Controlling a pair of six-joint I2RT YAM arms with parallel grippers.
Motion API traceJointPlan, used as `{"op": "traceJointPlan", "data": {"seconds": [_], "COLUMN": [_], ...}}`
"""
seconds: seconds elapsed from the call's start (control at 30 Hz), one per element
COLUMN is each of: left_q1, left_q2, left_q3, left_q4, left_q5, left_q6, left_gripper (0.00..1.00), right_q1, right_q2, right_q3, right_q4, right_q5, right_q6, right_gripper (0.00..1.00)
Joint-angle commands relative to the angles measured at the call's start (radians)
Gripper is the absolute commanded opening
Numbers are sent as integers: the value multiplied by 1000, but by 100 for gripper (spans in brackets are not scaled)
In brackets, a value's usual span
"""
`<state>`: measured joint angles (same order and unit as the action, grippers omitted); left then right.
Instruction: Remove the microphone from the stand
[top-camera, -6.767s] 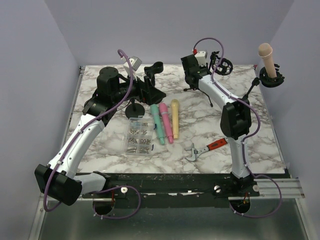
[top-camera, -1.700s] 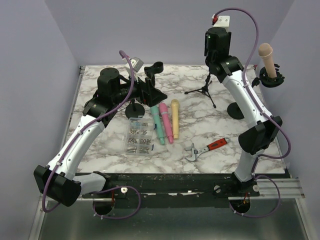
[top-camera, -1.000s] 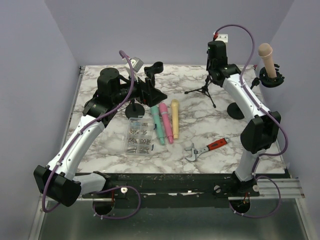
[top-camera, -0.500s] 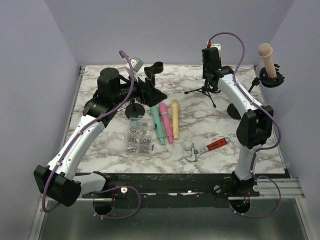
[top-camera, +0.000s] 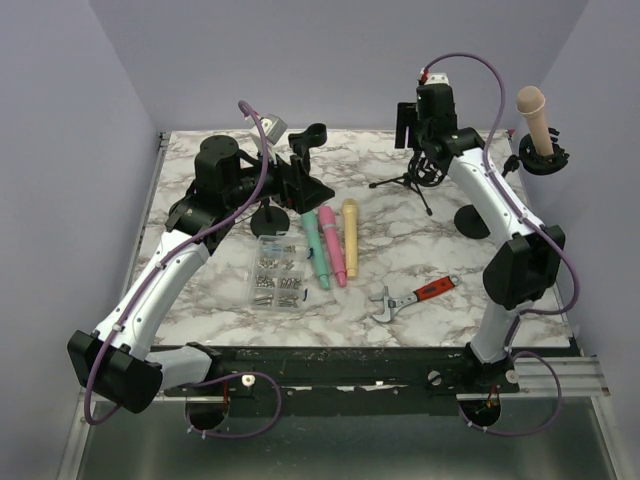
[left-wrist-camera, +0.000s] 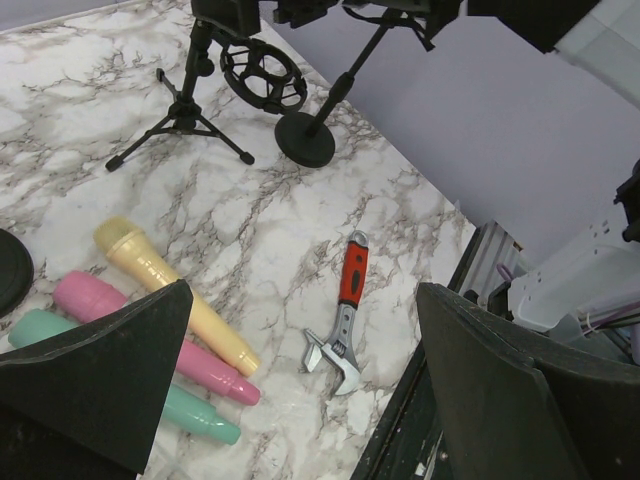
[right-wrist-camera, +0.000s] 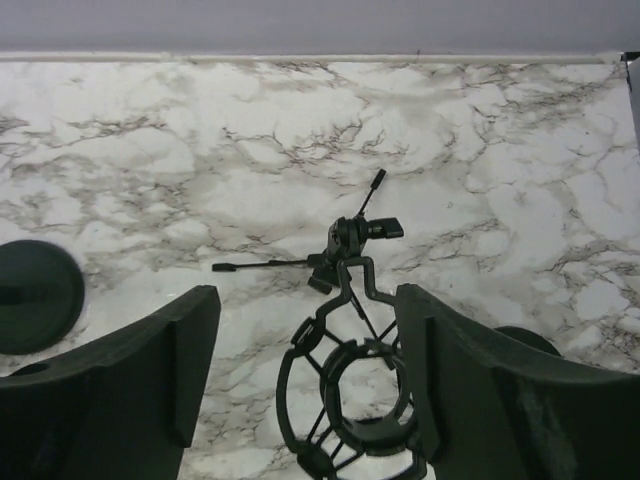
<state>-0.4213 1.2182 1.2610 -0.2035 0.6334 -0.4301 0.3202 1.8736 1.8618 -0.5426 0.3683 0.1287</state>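
Microphone (top-camera: 531, 108) stood upright, cradled in its stand (top-camera: 543, 160) by the far right corner of the bench (top-camera: 400, 260), nothing touching it. Right hand (right-wrist-camera: 305, 300) hovered spread over an empty tripod mount (right-wrist-camera: 352, 420), seemingly off-target; left hand (left-wrist-camera: 300, 300) spread too, idle.

High rear overview, wrist views share tripod (left-wrist-camera: 183, 118)

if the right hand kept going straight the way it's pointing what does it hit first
Most likely the empty shock mount ring of the small tripod stand, centred between the right hand and its open fingers. The marble table lies beyond; depth is unclear.
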Motion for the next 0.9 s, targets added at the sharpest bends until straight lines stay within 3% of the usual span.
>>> {"op": "traceJointPlan", "data": {"seconds": [0.0,0.2,0.5,0.63,0.73,0.87], "left_q1": [-8,-10,-17,-22,-23,-25], "left_q2": [-11,-20,-34,-36,-28,-25], "left_q3": [-5,-8,-8,-8,-1,-2], "left_q4": [20,25,29,30,24,24], "left_q5": [24,26,30,34,41,43], "left_q6": [10,8,2,-1,-4,-5], "left_gripper": [99,99,99,99,99,99], "right_q1": [-4,-4,-4,-4,-4,-5], "right_q2": [-170,-388,-711,-768,-748,-697], "right_q3": [-107,-324,-570,-615,-604,-601], "right_q4": [94,297,506,533,570,635], "right_q5": [-131,-138,-12,178,419,628], "right_q6": [-45,-99,-181,-219,-264,-424], "right_gripper": [82,86,88,94,97,97]}}
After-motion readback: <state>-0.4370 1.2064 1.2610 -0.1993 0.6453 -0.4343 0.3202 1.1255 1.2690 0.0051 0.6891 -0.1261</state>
